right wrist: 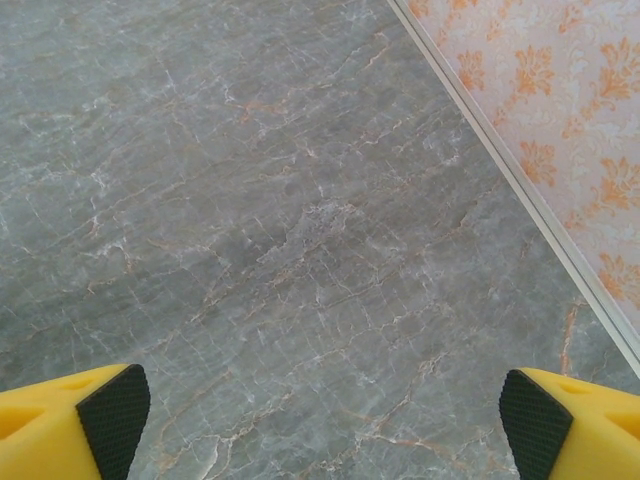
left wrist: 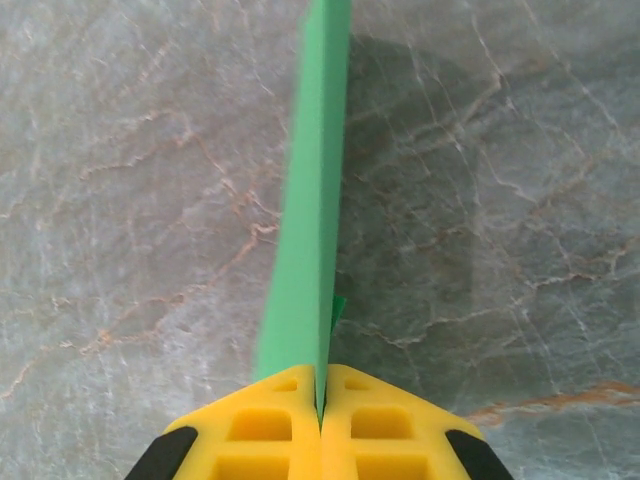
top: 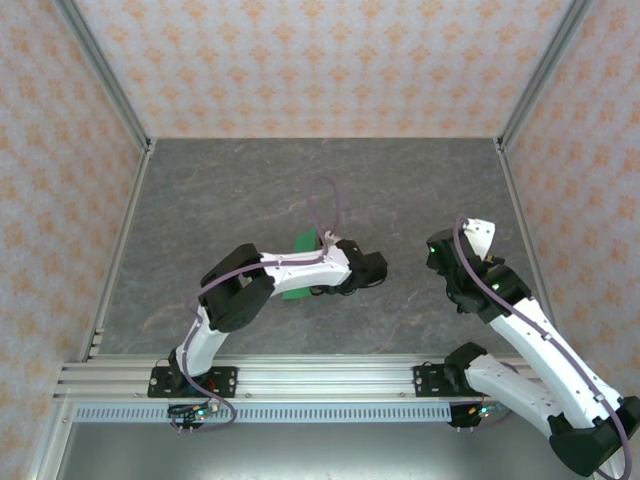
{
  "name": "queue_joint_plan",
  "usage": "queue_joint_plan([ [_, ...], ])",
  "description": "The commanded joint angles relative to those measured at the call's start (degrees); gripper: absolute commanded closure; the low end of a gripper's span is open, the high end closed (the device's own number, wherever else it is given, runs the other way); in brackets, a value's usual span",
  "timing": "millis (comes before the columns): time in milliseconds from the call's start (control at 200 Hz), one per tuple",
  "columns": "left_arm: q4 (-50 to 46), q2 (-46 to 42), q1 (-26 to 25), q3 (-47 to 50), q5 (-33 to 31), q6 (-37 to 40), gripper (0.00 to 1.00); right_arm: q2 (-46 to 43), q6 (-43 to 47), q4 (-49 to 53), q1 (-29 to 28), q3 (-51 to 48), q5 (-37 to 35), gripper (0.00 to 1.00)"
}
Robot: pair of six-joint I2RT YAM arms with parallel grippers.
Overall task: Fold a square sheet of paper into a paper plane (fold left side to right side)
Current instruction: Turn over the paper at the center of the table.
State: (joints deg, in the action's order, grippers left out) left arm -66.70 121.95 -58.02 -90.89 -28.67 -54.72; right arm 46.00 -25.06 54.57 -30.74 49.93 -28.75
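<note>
Left tool [left wrist: 321, 405] pinches the folded green paper sheet [left wrist: 308, 220], which stands edge-on straight ahead of its tips. Right tool [right wrist: 325, 410] is spread wide over the counter [right wrist: 300, 220], well apart. Judgement: lower the sheet flat before releasing, edges aligned.

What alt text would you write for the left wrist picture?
The yellow left gripper is shut on the green paper, which runs edge-on away from the camera over a grey marbled table.
</note>
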Motion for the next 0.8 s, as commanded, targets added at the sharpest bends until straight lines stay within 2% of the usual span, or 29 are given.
queue_joint_plan([
  [0, -3.1, 2.7, -0.3, -4.3, 2.5, -1.5, 1.0, -0.5, -0.8, 1.6, -0.2, -0.6, -1.9, 0.06],
  [125, -1.4, 4.7, -0.3, -7.0, 5.7, 1.6, 1.0, -0.5, -0.7, 1.4, -0.1, -0.7, -1.1, 0.03],
  [180, -0.2, 4.9, -0.2, -7.8, 7.5, 2.8, 0.94, -0.5, -0.5, 1.3, -0.1, -0.6, -0.5, 0.02],
  [265, 1.9, 4.8, -0.1, -8.9, 10.5, 4.9, 0.78, -0.5, -0.3, 1.5, -0.1, -0.4, 0.3, 0.0],
  [355, 4.1, 4.4, 0.1, -9.9, 13.6, 6.3, 0.67, -0.4, -0.1, 1.4, -0.1, -0.2, 1.5, 0.0],
  [505, 7.4, 1.4, 0.5, -9.8, 16.9, 9.0, 0.6, 0.1, 0.9, 0.0, -0.1, -0.2, 5.0, 0.0],
  [600, 10.9, -3.7, 1.2, -6.1, 17.9, 10.8, 0.49, 0.6, 2.6, -3.3, -0.1, -0.7, 10.4, 0.0],
  [671, 16.1, -9.8, 2.7, -0.5, 21.4, 12.3, 0.44, 1.2, 3.6, -7.0, -0.1, -1.6, 15.9, 0.0],
  [796, 27.0, -23.3, 7.3, 12.6, 27.0, 13.7, 0.33, 4.6, 2.9, -16.6, -0.1, -3.6, 30.5, 0.0],
])
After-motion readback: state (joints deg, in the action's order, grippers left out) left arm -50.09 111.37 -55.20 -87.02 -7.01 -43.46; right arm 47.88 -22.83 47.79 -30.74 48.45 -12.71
